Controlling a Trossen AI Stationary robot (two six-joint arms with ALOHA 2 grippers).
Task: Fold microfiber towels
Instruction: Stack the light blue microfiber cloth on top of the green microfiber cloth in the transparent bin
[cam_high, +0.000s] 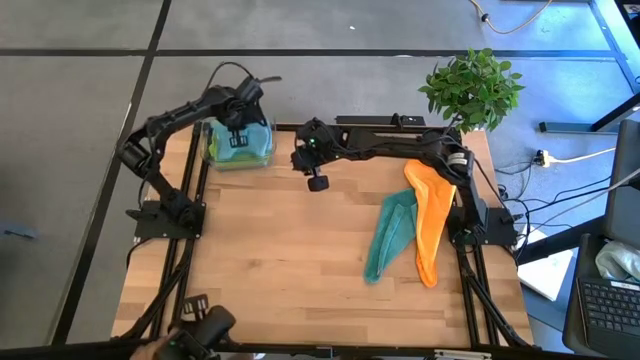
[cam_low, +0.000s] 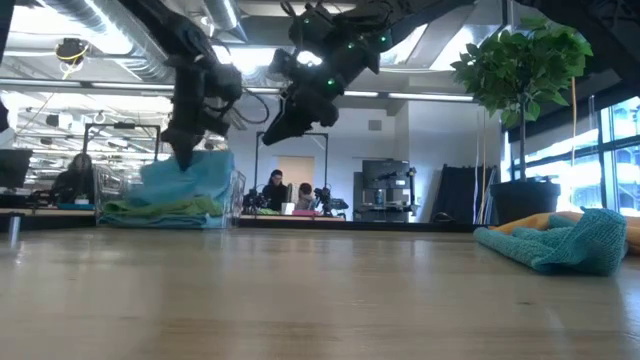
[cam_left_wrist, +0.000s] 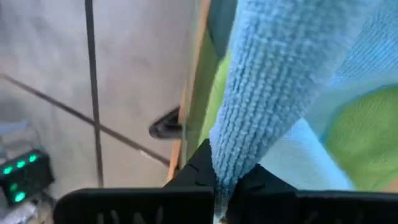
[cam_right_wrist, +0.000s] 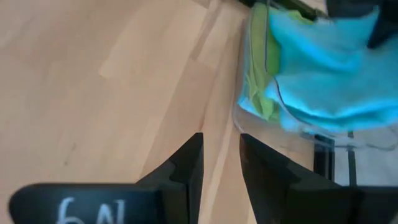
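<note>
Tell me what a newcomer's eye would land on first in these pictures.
First, the left gripper over the clear bin at the table's far left corner, its fingers shut on a light blue towel above the lime green towel. Next, the bright orange towel and teal towel lying side by side near the table's right edge. The right gripper hangs empty beside the bin.

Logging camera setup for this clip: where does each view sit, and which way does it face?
High: overhead, straight down on table; both arms.
Low: table height, level toward the room; both arms from below.
Left wrist: over the clear bin; left gripper shut on light blue towel.
Right wrist: above the wood, facing the bin; right gripper open, empty.
Shared: bin and blue towel appear in all four.
</note>
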